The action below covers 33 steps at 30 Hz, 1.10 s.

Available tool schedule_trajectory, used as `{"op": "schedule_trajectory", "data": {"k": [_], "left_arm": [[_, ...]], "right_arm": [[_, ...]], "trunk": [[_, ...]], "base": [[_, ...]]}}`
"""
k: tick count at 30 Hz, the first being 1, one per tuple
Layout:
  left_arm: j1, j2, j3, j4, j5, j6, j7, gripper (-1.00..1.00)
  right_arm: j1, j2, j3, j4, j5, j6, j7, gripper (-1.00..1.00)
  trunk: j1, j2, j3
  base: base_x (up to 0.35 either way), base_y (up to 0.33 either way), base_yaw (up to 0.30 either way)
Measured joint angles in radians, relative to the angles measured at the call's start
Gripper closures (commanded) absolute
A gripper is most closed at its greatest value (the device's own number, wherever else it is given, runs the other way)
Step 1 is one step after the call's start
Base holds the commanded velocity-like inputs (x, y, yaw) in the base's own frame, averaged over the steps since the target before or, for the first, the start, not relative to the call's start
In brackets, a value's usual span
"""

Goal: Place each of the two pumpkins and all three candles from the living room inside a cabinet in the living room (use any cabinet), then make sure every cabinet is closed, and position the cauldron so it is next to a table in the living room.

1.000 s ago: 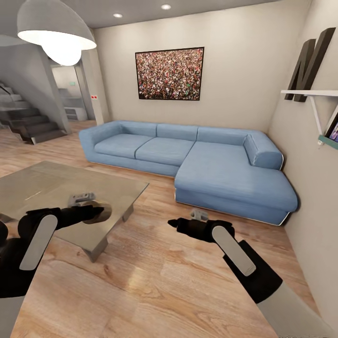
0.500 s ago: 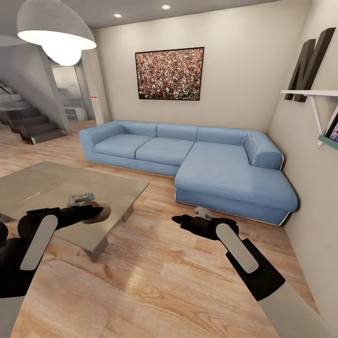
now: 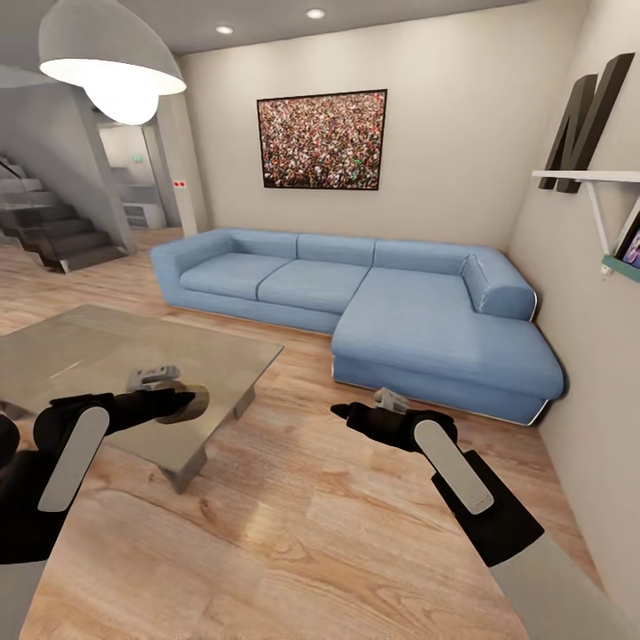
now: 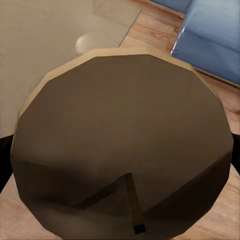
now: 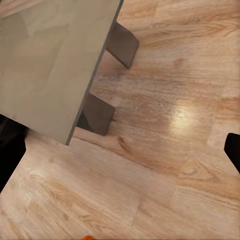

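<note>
Your left claw (image 3: pixel 188 402) grips a candle (image 4: pixel 122 150) over the bench (image 3: pixel 107 356) edge | your right claw (image 3: pixel 340 411) beside bench, grip unclear.

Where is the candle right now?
In the head view the candle sits in the left pincer, over the near right corner of the glass table, left of the blue sofa.

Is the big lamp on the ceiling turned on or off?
On. The underside of the white hanging lamp glows bright white, and the small round ceiling spotlights near it shine too.
</note>
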Motion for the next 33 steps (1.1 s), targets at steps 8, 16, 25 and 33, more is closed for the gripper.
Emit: {"op": "schedule_trajectory", "data": {"k": [8,16,25,33], "left_arm": [[0.0,0.0,0.0,0.0,0.0,0.0,0.0,1.0],[0.0,0.0,0.0,0.0,0.0,0.0,0.0,1.0],[0.0,0.0,0.0,0.0,0.001,0.0,0.0,1.0],[0.0,0.0,0.0,0.0,0.0,0.0,0.0,1.0]], "right_arm": [[0.0,0.002,0.0,0.0,0.0,0.001,0.0,-1.0],[0.0,0.003,0.0,0.0,0.003,0.0,0.0,-1.0],[0.0,0.005,0.0,0.0,0.005,0.002,-0.001,-1.0],[0.0,0.006,0.001,0.0,0.006,0.006,-0.002,-1.0]], "trunk": [[0.0,0.0,0.0],[0.0,0.0,0.0],[0.0,0.0,0.0],[0.0,0.0,0.007]], "base": [[-0.009,0.146,0.0],[-0.001,0.246,0.0],[0.0,0.117,0.022],[0.0,0.007,0.201]]}}
